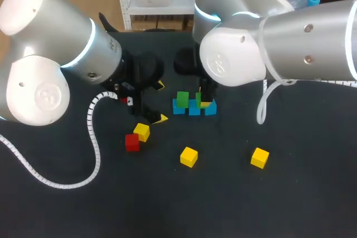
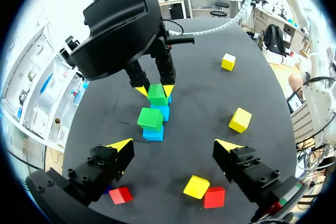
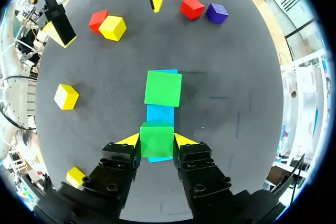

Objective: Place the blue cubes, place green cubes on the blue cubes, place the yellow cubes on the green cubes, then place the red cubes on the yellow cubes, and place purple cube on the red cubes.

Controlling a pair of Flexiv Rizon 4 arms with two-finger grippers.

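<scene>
Three blue cubes (image 1: pixel 194 108) lie in a row mid-table. One green cube (image 3: pixel 163 88) rests on the far end blue cube. My right gripper (image 3: pixel 156 140) is shut on a second green cube (image 3: pixel 156 138), held right over the middle blue cube; I cannot tell whether the two touch. The near end blue cube is bare. My left gripper (image 2: pixel 175 148) hangs open and empty just left of the row, also seen in the head view as left gripper (image 1: pixel 161 102).
A red cube (image 1: pixel 132 142) and a yellow cube (image 1: pixel 141 132) touch in front of the left gripper. Two more yellow cubes (image 1: pixel 189 156) (image 1: pixel 259 158) lie nearer the front. Another red cube (image 3: pixel 192 8) and a purple cube (image 3: pixel 216 12) sit beyond the left gripper.
</scene>
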